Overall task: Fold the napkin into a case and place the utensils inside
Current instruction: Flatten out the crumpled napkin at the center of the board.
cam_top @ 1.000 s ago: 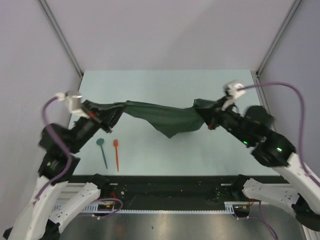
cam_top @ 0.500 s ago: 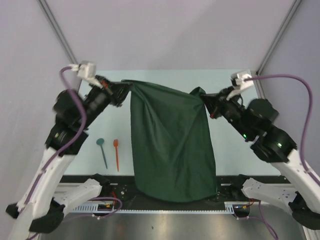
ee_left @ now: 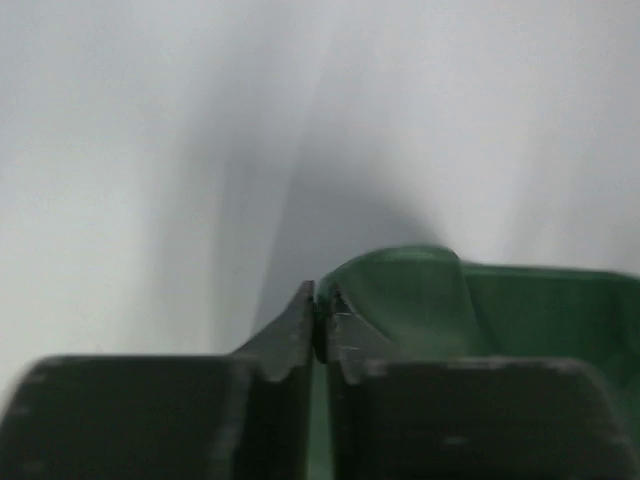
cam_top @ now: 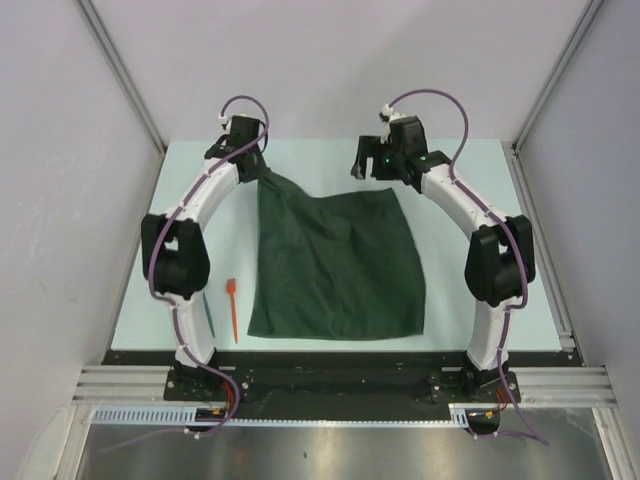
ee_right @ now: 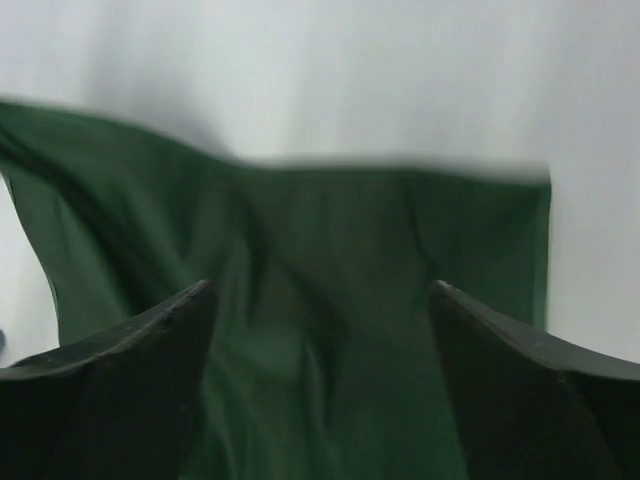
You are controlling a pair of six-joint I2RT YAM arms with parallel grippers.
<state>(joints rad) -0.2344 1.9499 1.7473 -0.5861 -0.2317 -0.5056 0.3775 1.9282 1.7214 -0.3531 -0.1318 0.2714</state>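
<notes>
The right gripper [cam_top: 362, 172] stands wide open at the far edge of the cloth and holds nothing. The left gripper [cam_top: 262, 172] has its jaws all but together, and the far left corner of the cloth seems to be nipped between them.

The table [cam_top: 470, 210] is a pale blue-green surface, and both arms reach out to its far part. The napkin [cam_top: 335, 265] takes up the middle of it. It is spread in one flat layer, its near edge close to the table's near edge. Its far left corner is drawn up into a peak at the left gripper, while the far right corner lies down. That suits a spreading step, with the cloth laid open so that folding can start. No fold shows yet, so the task looks to be at an early stage.

The orange-red utensil [cam_top: 232, 310] lies on the table just left of the napkin's near left corner, apart from it. The teal one [cam_top: 209, 322] is mostly hidden behind the left arm.

The top view gives the whole layout and also the jaws. The left wrist view shows the fingers nearly meeting, with green cloth bunched beside their tips. The right wrist view shows two fingers far apart, with the cloth lying flat beneath the gap and touched by neither.
</notes>
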